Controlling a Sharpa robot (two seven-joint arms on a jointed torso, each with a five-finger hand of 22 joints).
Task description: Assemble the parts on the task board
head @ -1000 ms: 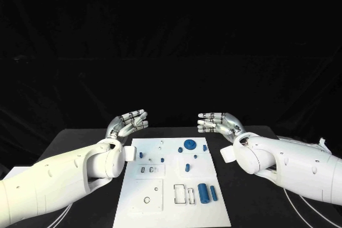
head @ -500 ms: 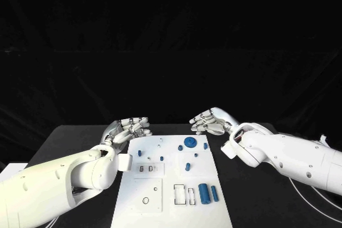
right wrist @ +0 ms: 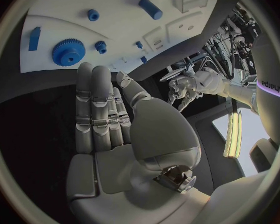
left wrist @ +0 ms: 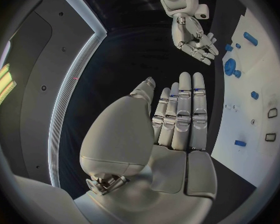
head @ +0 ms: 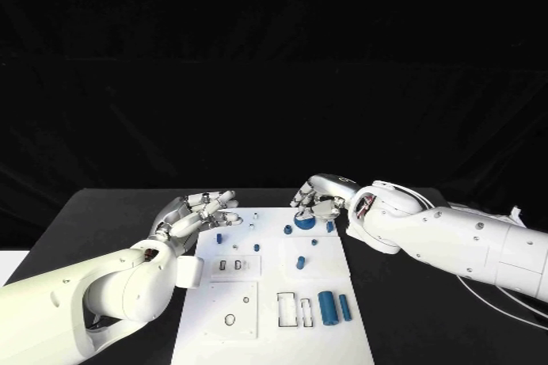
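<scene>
Taking the task board point(head: 272, 302) as the landmark, the left hand point(head: 201, 212) is hovering at its far left corner, fingers straight and slightly apart, palm empty and holding nothing. On the board itself, small blue pegs point(head: 219, 238) are standing near that left edge, and two little dark slots point(head: 230, 264) are sitting just below them in a raised white block. Toward the middle, a short blue peg point(head: 300, 262) is lying by itself, and at the board's near end two blue cylinders point(head: 327, 308) are lying side by side, just beside a pair of rectangular cut-outs point(head: 296, 311). At the far right corner of the board the blue gear point(head: 305, 220) is resting flat, and the right hand point(head: 318, 199) is hanging directly over it, fingers extended and close together, gripping nothing; in the right wrist view the gear point(right wrist: 68, 51) is lying just past the fingertips point(right wrist: 93, 77), apart from them. The gear is looking like hard, light plastic: stiff, not fragile, but thin and flat against a smooth plate, so it is likely to slide if pushed. A pinch across its toothed rim from opposite sides is probably offering the surest hold, the teeth giving the pads some bite.
</scene>
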